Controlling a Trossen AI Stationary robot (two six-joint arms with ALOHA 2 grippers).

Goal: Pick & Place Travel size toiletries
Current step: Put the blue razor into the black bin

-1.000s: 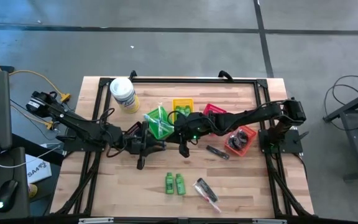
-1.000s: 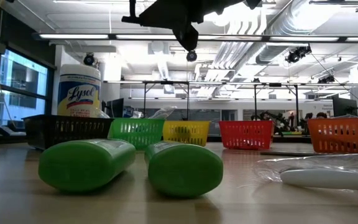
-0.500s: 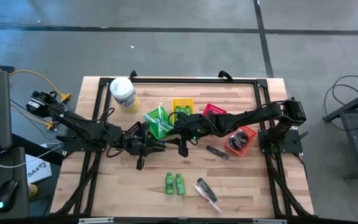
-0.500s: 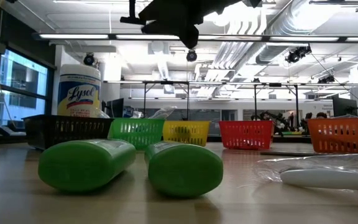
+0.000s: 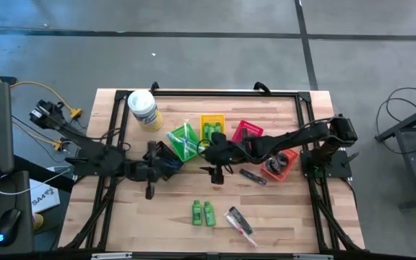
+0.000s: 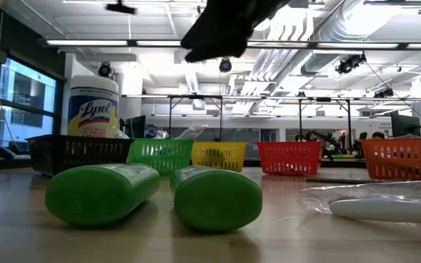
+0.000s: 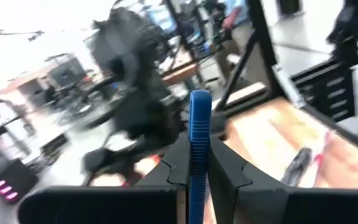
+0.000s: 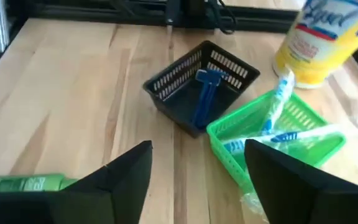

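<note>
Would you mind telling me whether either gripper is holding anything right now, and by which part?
The left gripper is shut on a blue-handled razor, pinching its handle. The right gripper is open and holds nothing.

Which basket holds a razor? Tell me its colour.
The black basket: a blue razor lies in it. The green basket beside it holds wrapped toothbrushes instead.

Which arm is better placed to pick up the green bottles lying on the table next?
Probably the right. Its end effector is open and empty over the middle of the table, with a green bottle in its view. The left end effector is shut on a blue razor.
</note>
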